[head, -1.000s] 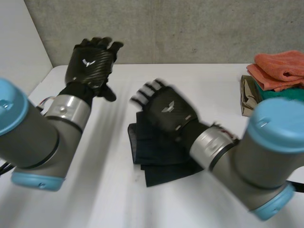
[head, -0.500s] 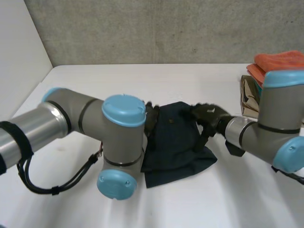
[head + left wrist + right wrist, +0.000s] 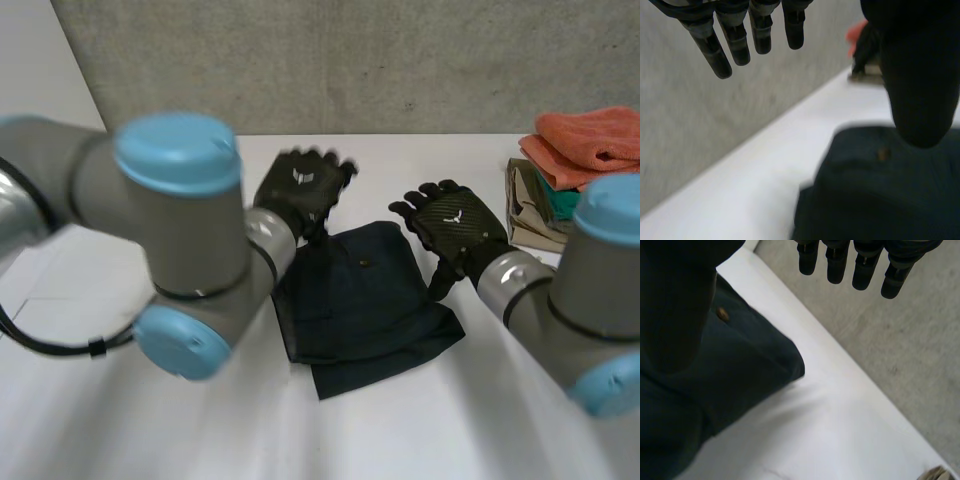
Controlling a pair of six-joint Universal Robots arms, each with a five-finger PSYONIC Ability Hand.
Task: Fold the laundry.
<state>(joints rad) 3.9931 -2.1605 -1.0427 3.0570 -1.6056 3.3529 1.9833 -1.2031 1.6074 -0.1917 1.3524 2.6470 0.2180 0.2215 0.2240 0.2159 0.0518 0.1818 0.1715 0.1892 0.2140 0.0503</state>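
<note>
— What is seen at the left of the head view?

— The left arm (image 3: 170, 240) is seen bent across the white table (image 3: 150, 440). The left hand (image 3: 300, 185) is held at the far left corner of the dark navy garment (image 3: 365, 300).

— How are its fingers held?

— In the left wrist view the fingers (image 3: 735, 42) are kept straight and slightly apart, and the thumb (image 3: 917, 75) is set well away from them. Nothing is gripped. The cloth is seen beneath the palm, but whether it is touched by the thumb cannot be told.

— And where is the garment found?

— It is laid folded near the middle of the table, between the two hands. A small button (image 3: 722, 314) is shown near its far edge, and lower layers are left sticking out along the near edge.

— What is seen of the right hand?

— The right hand (image 3: 455, 225) is placed at the garment's far right edge. In the right wrist view its fingers (image 3: 865, 265) are held straight and a little spread, with its thumb (image 3: 680, 300) kept wide of them over the cloth. Nothing is pinched.

— And further right?

— An orange towel (image 3: 590, 140) is stacked on a teal piece (image 3: 562, 200) and a beige piece (image 3: 528, 205) near the table's right edge, well apart from the garment. A grey wall (image 3: 400, 60) is seen behind the table.
</note>
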